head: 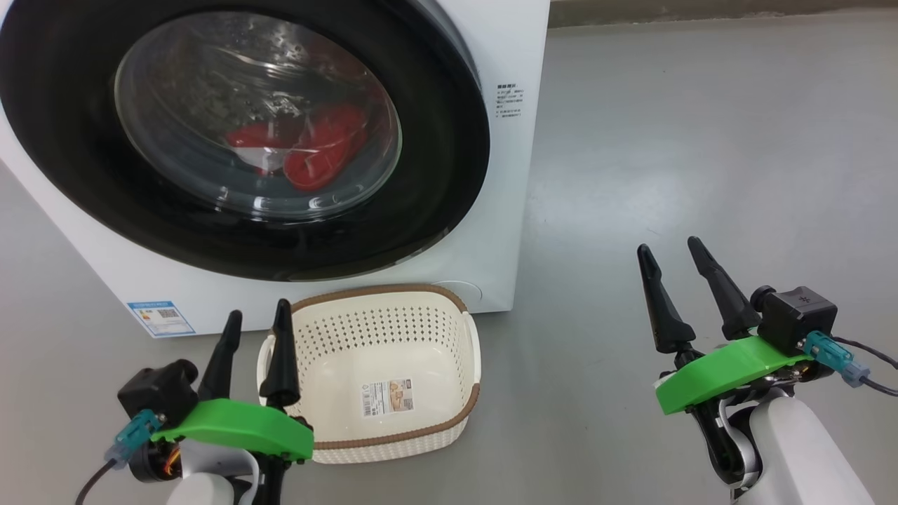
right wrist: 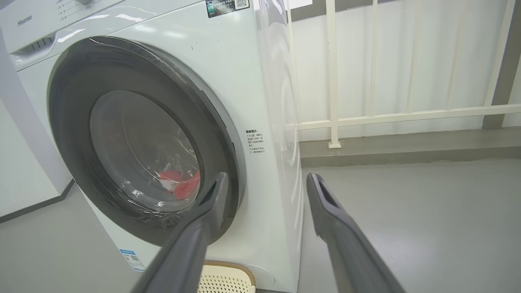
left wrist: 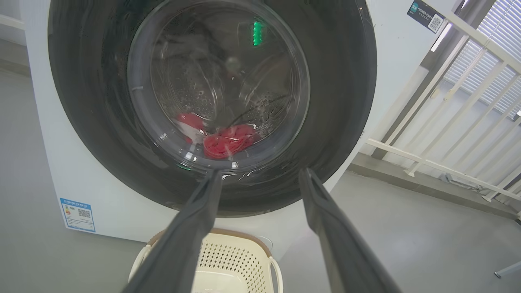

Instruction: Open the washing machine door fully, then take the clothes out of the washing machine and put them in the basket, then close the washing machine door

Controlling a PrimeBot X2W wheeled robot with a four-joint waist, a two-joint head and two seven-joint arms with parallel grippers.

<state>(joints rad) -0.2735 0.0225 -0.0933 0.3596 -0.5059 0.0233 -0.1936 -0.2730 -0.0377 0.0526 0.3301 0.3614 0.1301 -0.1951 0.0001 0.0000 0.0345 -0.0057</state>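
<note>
Soft, even daylight fills all three views, bright and without hard shadows; only a faint shade lies on the smooth grey floor (head: 701, 140) beneath the cream perforated basket (head: 393, 330). The big round door (head: 259, 119), glossy black rim and bulging glass, throws back white streaks and a green glint (left wrist: 257, 32). My wrist views bow straight edges, and the long dark fingers (left wrist: 191, 240) of my left tool (left wrist: 260, 173) and right tool (right wrist: 266, 177) look blurred up close.

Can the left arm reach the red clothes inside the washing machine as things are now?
Probably not. The washing machine door looks shut, so its glass stands between the left pincer and the clothes. The pincer hangs open, low by the basket; the door must open first.
</note>
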